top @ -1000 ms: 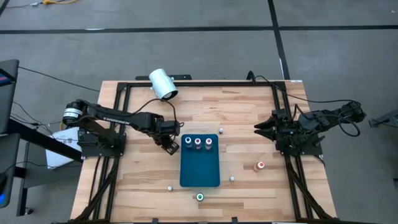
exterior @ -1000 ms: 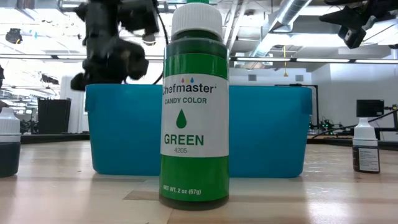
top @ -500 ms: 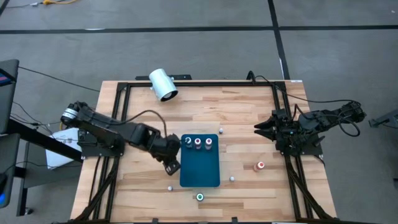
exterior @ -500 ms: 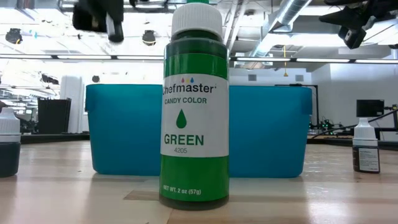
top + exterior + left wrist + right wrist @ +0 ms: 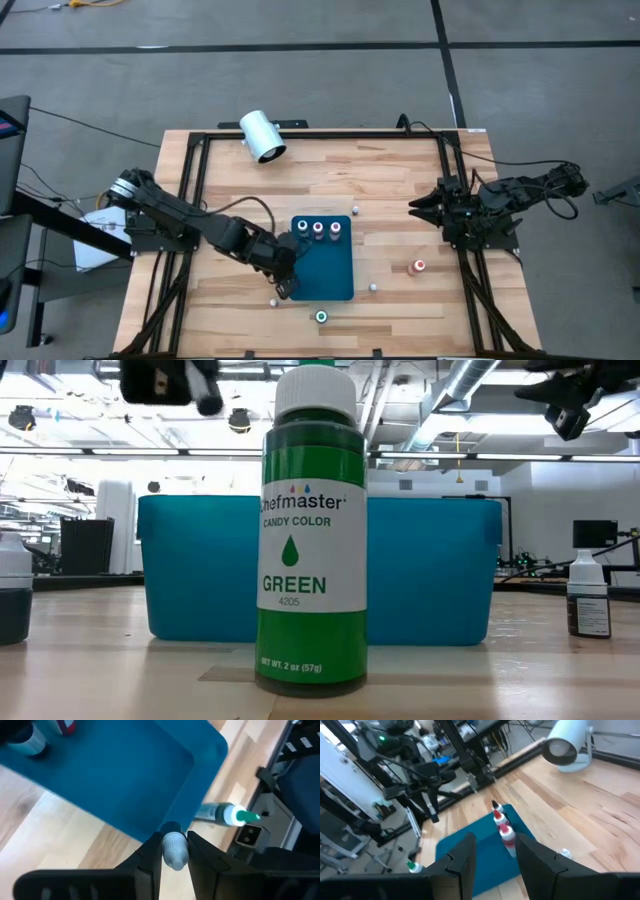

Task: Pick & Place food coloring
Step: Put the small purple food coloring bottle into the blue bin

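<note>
My left gripper (image 5: 284, 288) hangs over the near left corner of the blue tray (image 5: 325, 270), shut on a small food coloring bottle with a whitish cap (image 5: 174, 851). Three more bottles (image 5: 319, 229) stand in the tray's far end. A green bottle (image 5: 322, 317) stands on its base near the front edge, and a red-topped one (image 5: 419, 266) stands right of the tray. Small white-capped bottles (image 5: 271, 300) (image 5: 373, 287) (image 5: 355, 210) stand around the tray. My right gripper (image 5: 415, 207) waits at the table's right, open and with nothing between its fingers. My left gripper pinches the bottle's whitish cap (image 5: 174, 856) between its two fingers, which slant downward. The bottle's dark body (image 5: 171, 827) sticks out past the fingertips. In the low view the gripper (image 5: 165, 380) is high above the table, so the bottle is lifted clear.
A big white cylinder (image 5: 262, 135) sits at the table's far left edge. Black frame rails (image 5: 195, 190) run along both sides of the table. In the low view the green bottle (image 5: 312, 540) stands in front of the blue tray's wall (image 5: 430, 570).
My left gripper has risen and gone toward the table's near edge, along the blue tray's left side from its far left corner to its near left corner, rolling somewhat as it went. It has stayed shut.
</note>
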